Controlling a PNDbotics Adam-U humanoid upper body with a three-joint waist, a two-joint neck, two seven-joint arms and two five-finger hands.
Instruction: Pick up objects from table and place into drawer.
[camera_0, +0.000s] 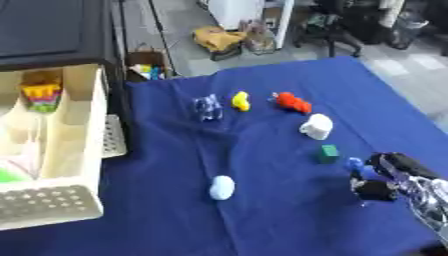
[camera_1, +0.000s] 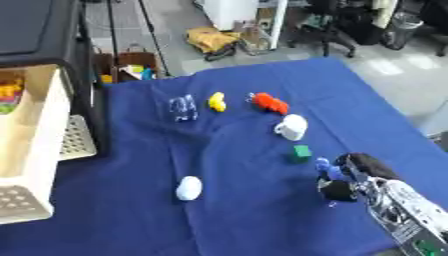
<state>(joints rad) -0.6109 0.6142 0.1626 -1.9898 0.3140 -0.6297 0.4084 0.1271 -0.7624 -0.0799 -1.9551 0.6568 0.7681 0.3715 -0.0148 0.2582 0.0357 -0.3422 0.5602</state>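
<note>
Right hand (camera_1: 363, 180) low at the right side of the desk (camera_0: 262, 215), fingers curled around a small blue toy (camera_0: 354, 164) that pokes out on the hand's left, just right of the green cube (camera_0: 328, 153). Left hand nowhere in view. Looks like a light, hard little plastic thing, probably a bit slick, so best pinched across its middle rather than by a tip. Still lying on the blue cloth: white cup (camera_0: 316, 126), red toy (camera_0: 293, 102), yellow duck (camera_0: 241, 101), a clear see-through piece (camera_0: 207, 107) and a pale blue oval blob (camera_0: 221, 188) nearer the front. Open cream drawer (camera_0: 74, 130) way over on the left, already holding some colourful bits. Long carry across the desk ahead, so worth keeping the toy well seated to avoid a drop.
</note>
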